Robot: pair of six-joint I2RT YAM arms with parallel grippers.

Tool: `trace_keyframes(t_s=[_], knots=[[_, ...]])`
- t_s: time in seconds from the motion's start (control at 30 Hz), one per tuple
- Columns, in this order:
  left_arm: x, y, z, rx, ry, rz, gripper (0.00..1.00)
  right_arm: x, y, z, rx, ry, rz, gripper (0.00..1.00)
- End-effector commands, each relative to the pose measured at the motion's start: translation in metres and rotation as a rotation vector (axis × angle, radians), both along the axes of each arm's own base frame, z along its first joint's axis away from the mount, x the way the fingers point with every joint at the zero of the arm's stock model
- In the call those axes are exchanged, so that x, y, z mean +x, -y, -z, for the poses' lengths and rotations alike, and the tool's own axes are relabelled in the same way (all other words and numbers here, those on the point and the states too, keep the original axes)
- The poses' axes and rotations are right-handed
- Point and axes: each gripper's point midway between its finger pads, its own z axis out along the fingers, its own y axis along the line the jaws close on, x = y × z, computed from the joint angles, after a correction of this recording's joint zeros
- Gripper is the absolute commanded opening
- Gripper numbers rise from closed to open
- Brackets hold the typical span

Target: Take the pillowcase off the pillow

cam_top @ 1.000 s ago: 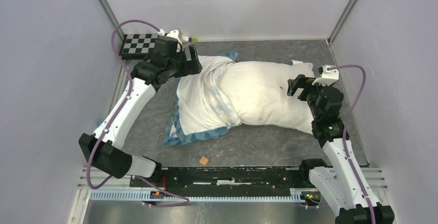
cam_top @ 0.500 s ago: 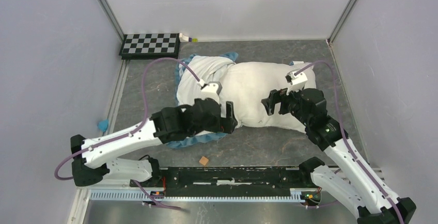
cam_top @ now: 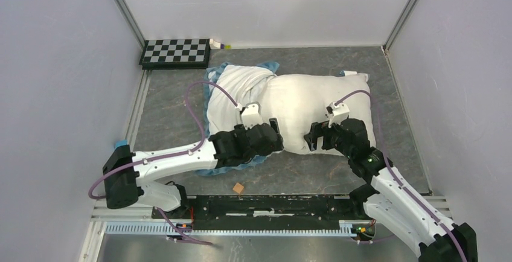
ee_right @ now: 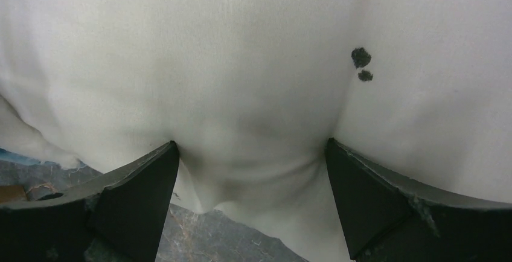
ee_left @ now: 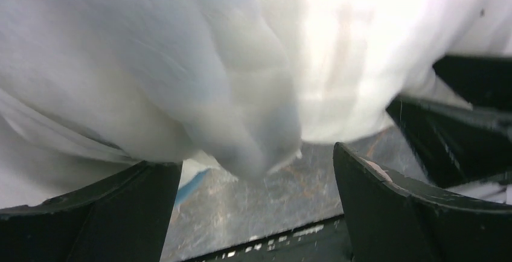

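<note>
Limp pillowcase (cam_top: pixel 232 99) bunches at 9 o'clock on the plump pillow (cam_top: pixel 314 99) — pinch its fold; left gripper (ee_left: pixel 253 171) and right gripper (ee_right: pixel 250 147) gape.

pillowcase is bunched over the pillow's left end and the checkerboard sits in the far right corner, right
No, the checkerboard sits in the far left corner, as the top external view shows. The pillowcase is bunched over the pillow's left end.
</note>
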Motion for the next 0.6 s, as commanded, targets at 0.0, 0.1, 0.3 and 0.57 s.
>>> trace_keyframes(t_s=[0.0,0.1,0.3,0.57], knots=[[0.034,0.006,-0.007,-0.147,0.016,-0.124,1.00,-0.002,-0.008,0.022,0.039,-0.044,-0.003,0.98],[0.048,-0.009,0.002,-0.107,0.041,-0.186,1.00,0.002,-0.011,0.030,0.078,-0.042,0.018,0.98],[0.069,-0.027,0.016,-0.086,0.060,-0.239,0.88,0.011,-0.015,0.027,0.164,0.019,0.056,0.92],[0.064,-0.048,0.019,-0.007,0.071,-0.237,0.61,0.021,-0.002,0.026,0.105,0.048,0.115,0.57]])
